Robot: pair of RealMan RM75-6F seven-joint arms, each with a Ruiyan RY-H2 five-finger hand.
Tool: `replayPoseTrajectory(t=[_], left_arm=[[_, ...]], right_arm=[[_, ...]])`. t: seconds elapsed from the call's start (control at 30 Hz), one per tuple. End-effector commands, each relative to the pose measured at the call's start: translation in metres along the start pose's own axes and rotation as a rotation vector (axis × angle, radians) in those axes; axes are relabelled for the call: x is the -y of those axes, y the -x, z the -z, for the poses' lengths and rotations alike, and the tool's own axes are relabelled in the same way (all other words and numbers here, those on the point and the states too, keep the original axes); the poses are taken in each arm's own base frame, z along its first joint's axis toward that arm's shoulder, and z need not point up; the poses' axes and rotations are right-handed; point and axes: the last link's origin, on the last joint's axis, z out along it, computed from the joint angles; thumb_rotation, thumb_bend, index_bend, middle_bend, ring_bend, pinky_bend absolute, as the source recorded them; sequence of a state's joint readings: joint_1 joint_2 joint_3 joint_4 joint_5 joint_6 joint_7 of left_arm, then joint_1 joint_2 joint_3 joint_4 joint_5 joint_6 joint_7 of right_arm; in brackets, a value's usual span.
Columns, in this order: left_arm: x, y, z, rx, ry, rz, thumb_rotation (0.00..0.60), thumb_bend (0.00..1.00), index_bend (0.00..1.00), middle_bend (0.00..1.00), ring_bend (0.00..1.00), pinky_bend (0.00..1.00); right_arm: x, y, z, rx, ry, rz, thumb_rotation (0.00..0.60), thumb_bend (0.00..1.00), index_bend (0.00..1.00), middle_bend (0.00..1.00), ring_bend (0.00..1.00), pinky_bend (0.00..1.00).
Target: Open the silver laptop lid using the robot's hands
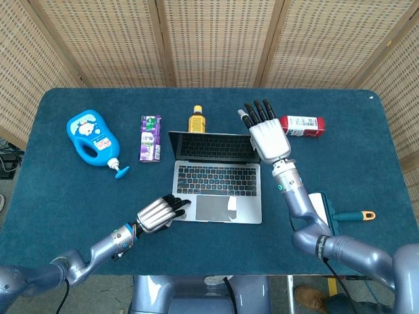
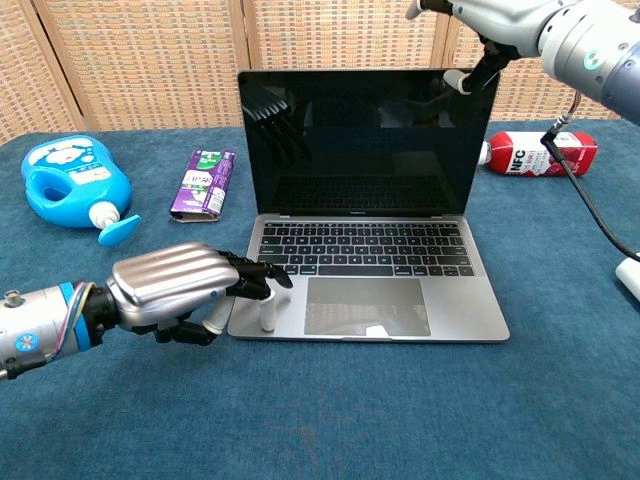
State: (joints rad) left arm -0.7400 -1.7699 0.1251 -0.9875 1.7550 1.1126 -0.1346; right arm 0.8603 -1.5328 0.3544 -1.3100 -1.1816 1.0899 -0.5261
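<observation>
- The silver laptop (image 2: 370,290) stood open at the middle of the blue table (image 1: 65,196), its dark screen upright and facing the near edge (the lid was already raised).
- The left hand (image 2: 175,290) lay at the laptop's near-left corner, its dark fingertips (image 2: 262,275) resting on the palm rest beside the trackpad; the fingers were stretched forward and gripped nothing.
- In the head view the same left hand (image 1: 157,212) showed its silver back, so the underside was hidden.
- The right hand (image 1: 265,134) hovered at the far-right top corner of the lid, fingers straight and spread, pointing away.
- In the chest view the right hand (image 2: 490,20) was cut off by the top edge; whether its thumb touched the lid's edge could not be told, and it held nothing that showed.
- Far left lay a blue detergent bottle (image 1: 91,139) on its side, and nearer the laptop a purple packet (image 1: 150,137).
- A yellow bottle (image 1: 196,122) stood behind the screen, hidden in the chest view.
- A red-and-white bottle (image 1: 302,125) lay on its side at the far right.
- A lint roller (image 1: 327,212) with a teal and orange handle lay near right, partly covered by the right arm.
</observation>
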Motion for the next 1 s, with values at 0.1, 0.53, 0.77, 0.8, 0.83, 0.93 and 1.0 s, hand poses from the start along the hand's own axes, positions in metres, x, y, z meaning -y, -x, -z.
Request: replayPoseTrajectory(t=[0.1,0.53,0.77,0.8,0.83,0.93,1.0], left_arm=[[0.004,-0.013,0.007,-0.052,0.0,-0.002,0.6,1.0,0.38,0.17,0.24,0.25],[0.034,-0.063,0.073,-0.215,-0.17,-0.043,0.6,0.0,0.0,0.0,0.0,0.0],[0.053,-0.078,0.164,-0.317,-0.514,-0.002,0.6,0.0,0.0,0.0,0.0,0.0],[0.056,-0.08,0.177,-0.331,-0.563,0.007,0.6,0.0,0.0,0.0,0.0,0.0],[0.058,-0.082,0.189,-0.341,-0.611,0.016,0.6,0.0,0.0,0.0,0.0,0.0],[0.059,-0.086,0.235,-0.376,-0.778,0.044,0.6,0.0,0.0,0.0,0.0,0.0],[0.057,-0.086,0.25,-0.372,-0.824,0.053,0.6,0.0,0.0,0.0,0.0,0.0]], right_arm=[[-0.002,-0.018,0.017,-0.023,-0.02,-0.07,0.6,0.56,0.17,0.17,0.1,0.1],[-0.044,-0.043,0.092,-0.077,-0.077,-0.039,0.6,0.18,0.13,0.13,0.09,0.05],[-0.087,-0.042,0.151,-0.12,-0.028,-0.041,0.6,0.02,0.1,0.1,0.06,0.02],[-0.093,-0.04,0.159,-0.116,-0.013,-0.046,0.6,0.01,0.1,0.09,0.05,0.02],[-0.098,-0.037,0.168,-0.11,0.004,-0.053,0.6,0.0,0.1,0.09,0.04,0.01],[-0.116,-0.025,0.207,-0.065,0.093,-0.08,0.6,0.0,0.07,0.06,0.01,0.0],[-0.12,-0.021,0.223,-0.043,0.126,-0.093,0.6,0.0,0.05,0.03,0.0,0.0]])
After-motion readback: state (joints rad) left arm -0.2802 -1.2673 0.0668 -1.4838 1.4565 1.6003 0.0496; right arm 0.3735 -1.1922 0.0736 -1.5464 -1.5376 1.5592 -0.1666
